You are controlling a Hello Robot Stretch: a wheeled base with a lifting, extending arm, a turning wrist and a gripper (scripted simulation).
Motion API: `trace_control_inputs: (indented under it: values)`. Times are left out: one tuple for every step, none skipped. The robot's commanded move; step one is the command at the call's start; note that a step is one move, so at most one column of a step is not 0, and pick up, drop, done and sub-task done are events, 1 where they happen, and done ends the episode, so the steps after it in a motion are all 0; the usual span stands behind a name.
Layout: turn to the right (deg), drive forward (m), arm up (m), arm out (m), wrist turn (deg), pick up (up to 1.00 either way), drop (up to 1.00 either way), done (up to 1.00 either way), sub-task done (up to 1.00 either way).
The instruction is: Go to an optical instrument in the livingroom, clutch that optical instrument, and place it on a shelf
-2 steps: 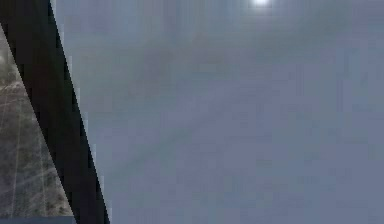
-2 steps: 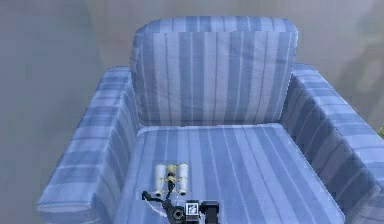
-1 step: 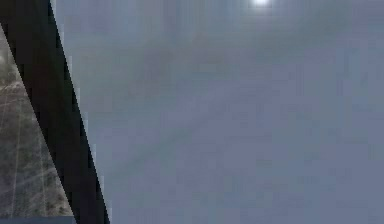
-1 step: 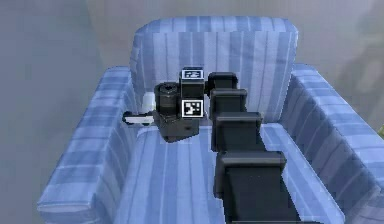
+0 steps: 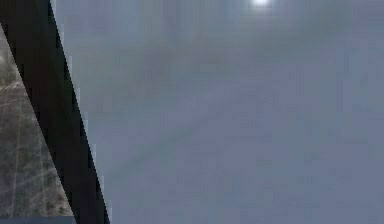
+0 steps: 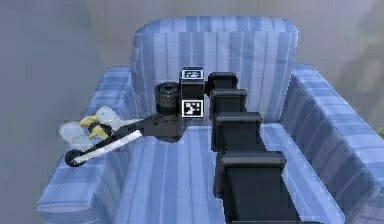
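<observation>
Blue striped upholstery of one armchair (image 6: 215, 50) lies beneath the arm (image 6: 245, 150). At the gripper (image 6: 95, 143), its two yellow-and-pale fingertips show against the armrest (image 6: 108, 92). Whether anything is held, or how the fingers stand, cannot be told.

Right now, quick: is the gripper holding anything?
Gripper: cannot tell whether it holds anything; the yellow-and-white parts at its far end are its own fingertips, over the blue armchair's armrest.

Dark segmented arm (image 6: 245, 150), two thin fingers (image 6: 105, 148)
</observation>
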Motion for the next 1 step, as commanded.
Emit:
trace_control_inputs:
  values:
    - [0.0,0.00,0.00,0.00,-45.0,0.00,0.00,0.00,0.00]
